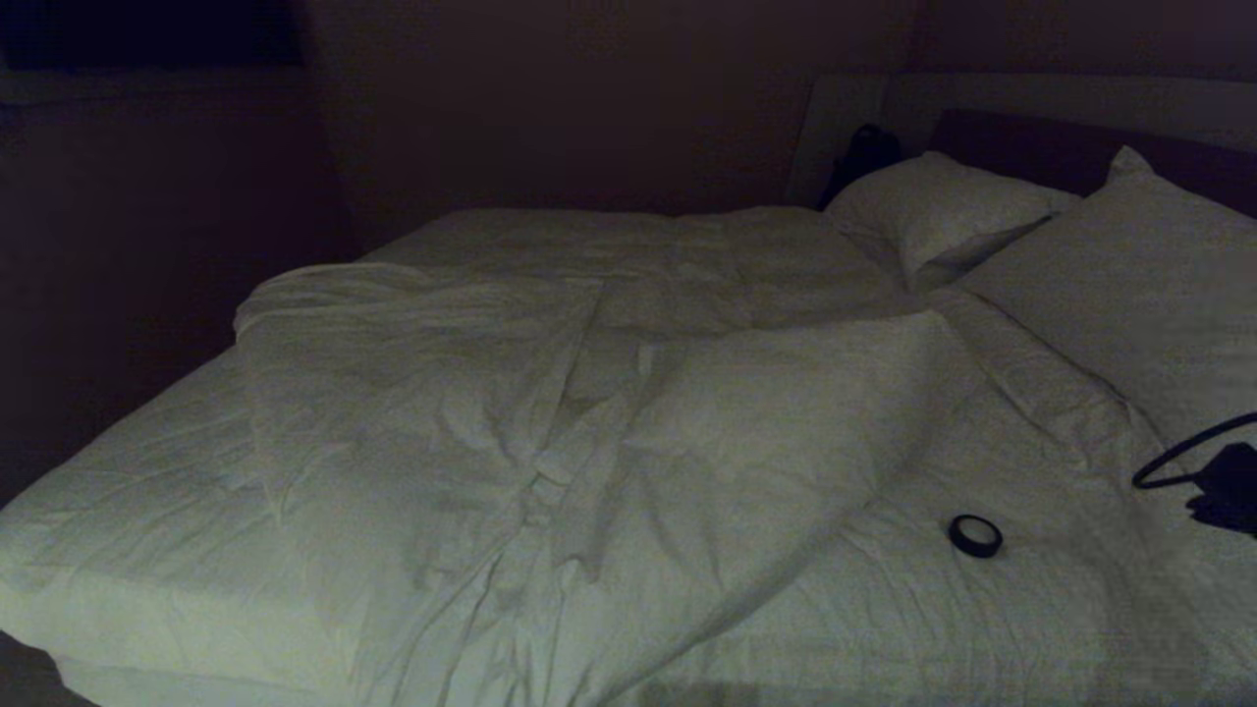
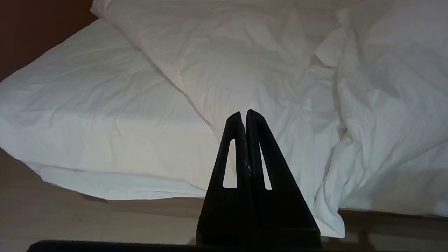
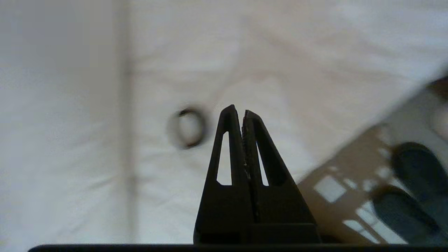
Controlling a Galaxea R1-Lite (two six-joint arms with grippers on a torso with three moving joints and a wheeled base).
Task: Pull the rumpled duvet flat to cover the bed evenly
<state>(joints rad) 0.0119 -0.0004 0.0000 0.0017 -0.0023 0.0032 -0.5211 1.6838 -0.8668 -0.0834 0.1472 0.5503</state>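
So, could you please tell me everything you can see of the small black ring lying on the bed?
The black ring is a small dark hoop with an open centre, like a roll of tape. It lies flat on the white bedding near the bed's right side, below the pillows and clear of the rumpled duvet. Nothing touches it; the shut right gripper hovers nearby.

Bed (image 1: 118, 511): rumpled duvet (image 1: 550, 412), two pillows (image 1: 943, 211), black ring (image 1: 975, 536) on sheet.

Light: dim room in the head view.
Wall: dark plain wall (image 1: 550, 108) behind.
Floor: pale wood-look floor (image 2: 70, 217), sunlit patches (image 3: 329, 189).
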